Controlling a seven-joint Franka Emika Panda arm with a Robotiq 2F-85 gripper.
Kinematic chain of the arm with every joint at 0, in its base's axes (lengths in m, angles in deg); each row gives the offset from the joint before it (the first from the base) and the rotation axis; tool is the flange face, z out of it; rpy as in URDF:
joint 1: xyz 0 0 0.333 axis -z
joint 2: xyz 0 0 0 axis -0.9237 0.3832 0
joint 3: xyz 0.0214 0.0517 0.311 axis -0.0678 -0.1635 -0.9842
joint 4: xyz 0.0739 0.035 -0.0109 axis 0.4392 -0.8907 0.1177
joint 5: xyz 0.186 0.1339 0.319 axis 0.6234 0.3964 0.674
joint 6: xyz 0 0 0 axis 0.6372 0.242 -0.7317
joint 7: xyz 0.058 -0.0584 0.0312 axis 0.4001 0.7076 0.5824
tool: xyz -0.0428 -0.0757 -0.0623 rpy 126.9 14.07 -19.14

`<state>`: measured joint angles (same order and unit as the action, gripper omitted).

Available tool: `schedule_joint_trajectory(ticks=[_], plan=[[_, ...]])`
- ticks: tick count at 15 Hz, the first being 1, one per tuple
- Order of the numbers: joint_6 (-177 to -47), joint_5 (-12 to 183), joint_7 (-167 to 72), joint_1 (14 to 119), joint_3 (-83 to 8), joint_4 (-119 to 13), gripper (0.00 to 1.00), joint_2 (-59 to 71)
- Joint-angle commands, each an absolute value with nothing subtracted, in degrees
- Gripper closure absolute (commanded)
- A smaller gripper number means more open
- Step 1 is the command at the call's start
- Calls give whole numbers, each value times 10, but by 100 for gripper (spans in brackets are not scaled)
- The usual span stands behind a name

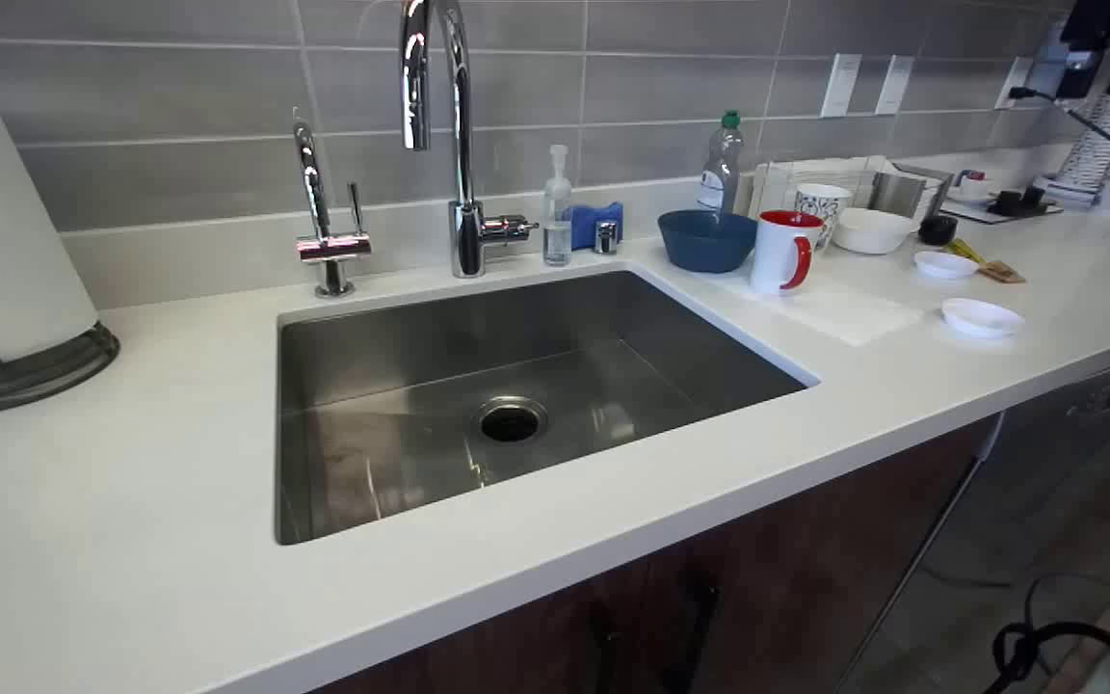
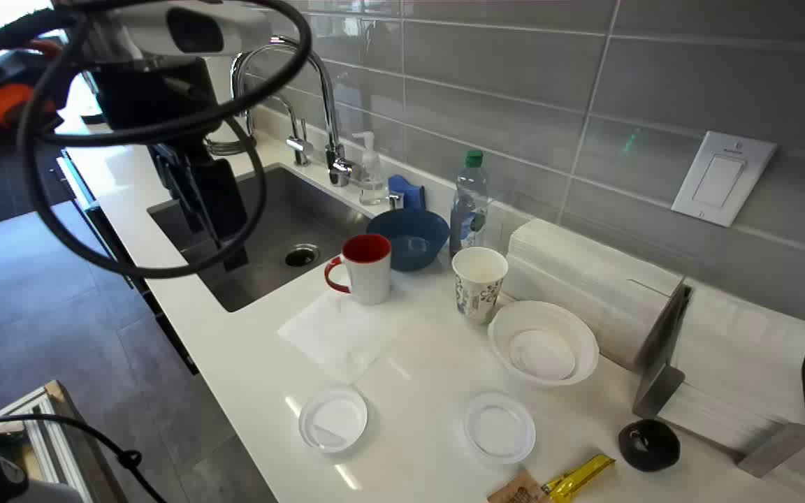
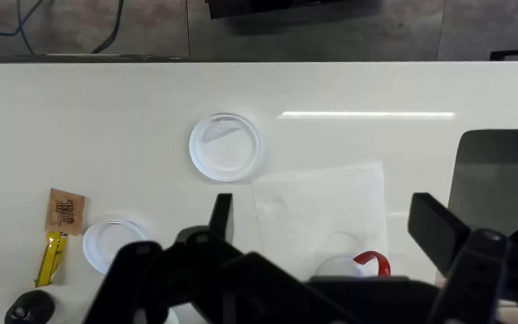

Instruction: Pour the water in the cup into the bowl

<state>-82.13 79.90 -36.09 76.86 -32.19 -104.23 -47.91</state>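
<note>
One mug (image 3: 337,266), part-hidden behind spread pincer (image 3: 323,215)

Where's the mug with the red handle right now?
In an exterior view, the mug stands upright on the counter, right of the sink, beside the blue bowl. The wrist view has it low, right of centre, partly hidden by the gripper.

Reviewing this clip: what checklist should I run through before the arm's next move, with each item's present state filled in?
1. Is the gripper open with nothing between its fingers? ok.
2. Is the mug upright? ok.
3. Is the blue bowl upright and near the mug? ok, it sits right beside it.
4. Is the red handle turned away from the bowl? ok.
5. Is the gripper around the mug? not ok, it hangs apart from it.
6. Is there water in the mug? cannot tell.
</note>
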Motion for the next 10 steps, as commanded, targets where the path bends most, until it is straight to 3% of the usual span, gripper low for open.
schedule_joint_trajectory(ticks=[1,5,10], plan=[[-820,798,-362,767,-320,-1041,0,-479],[-820,798,-362,767,-320,-1041,0,-479],[-982,820,-254,723,-287,-1122,0,-495]])
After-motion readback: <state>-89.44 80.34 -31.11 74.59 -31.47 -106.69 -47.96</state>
